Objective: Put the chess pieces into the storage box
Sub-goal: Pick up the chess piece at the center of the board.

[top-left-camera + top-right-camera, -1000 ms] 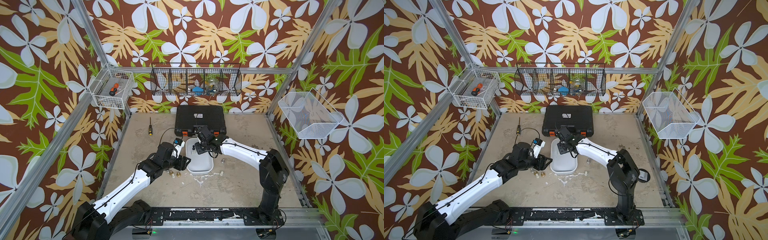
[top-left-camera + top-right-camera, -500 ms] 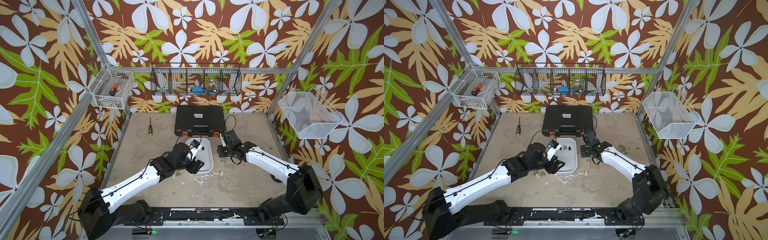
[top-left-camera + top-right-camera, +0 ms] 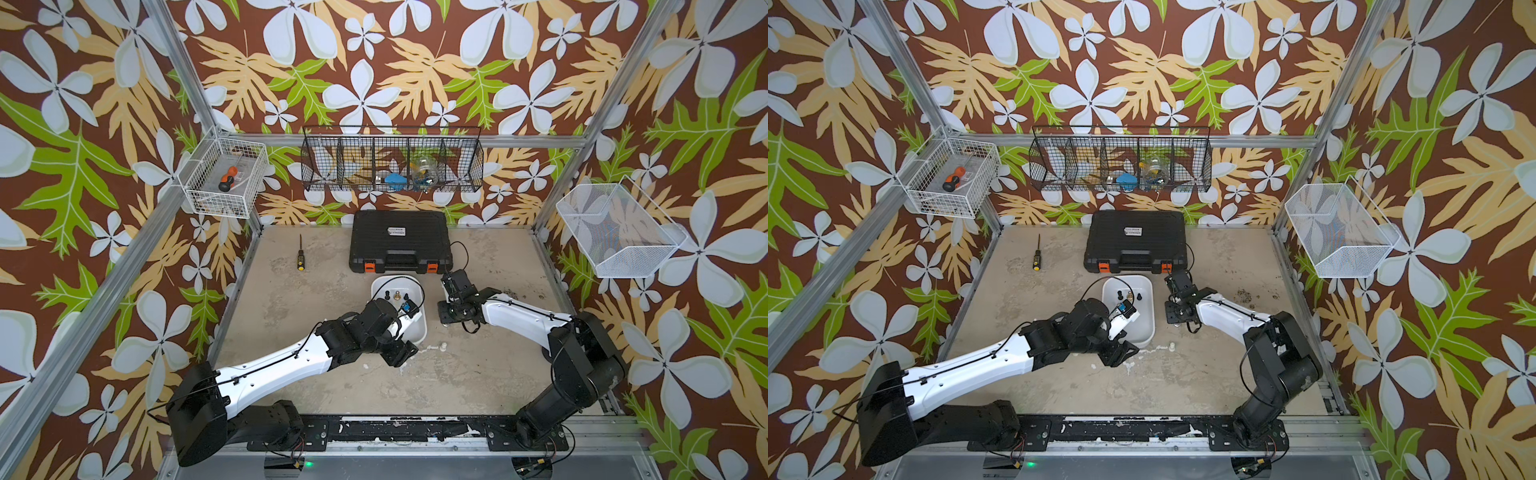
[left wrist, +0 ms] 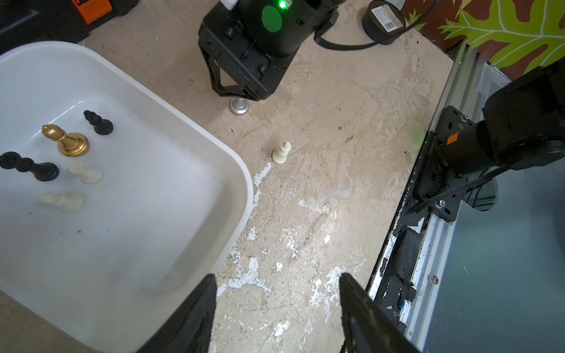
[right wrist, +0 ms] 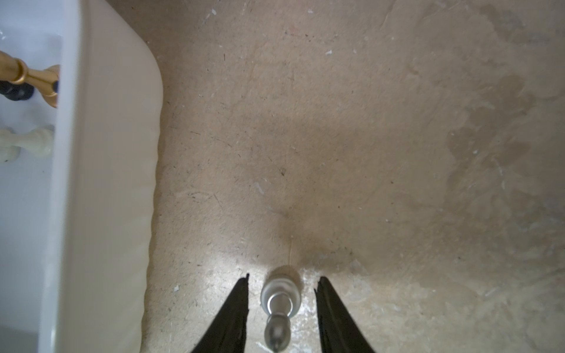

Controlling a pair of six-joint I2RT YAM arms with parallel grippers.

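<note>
The storage box (image 3: 419, 328) is sitting mid-table, long axis running twelve to six, far end just short of the black case (image 3: 374, 245). The left arm (image 3: 291, 357) is covering its seven o'clock corner. Inside, a gold piece (image 4: 68, 142), black pieces (image 4: 46, 171) and a cream pair (image 4: 90, 174) are clustering toward twelve; upright or tipped, I cannot tell. At the box's three o'clock the silver piece (image 5: 279, 305) is standing upright, knob up, the right gripper (image 5: 284, 276) straddling it, jaws apart, neither touching. At five o'clock a cream piece (image 4: 281, 154) is standing alone. The left gripper (image 4: 276, 279) is hanging off the box's six o'clock end, jaws apart, empty. The case's white label is proving too small to read.
</note>
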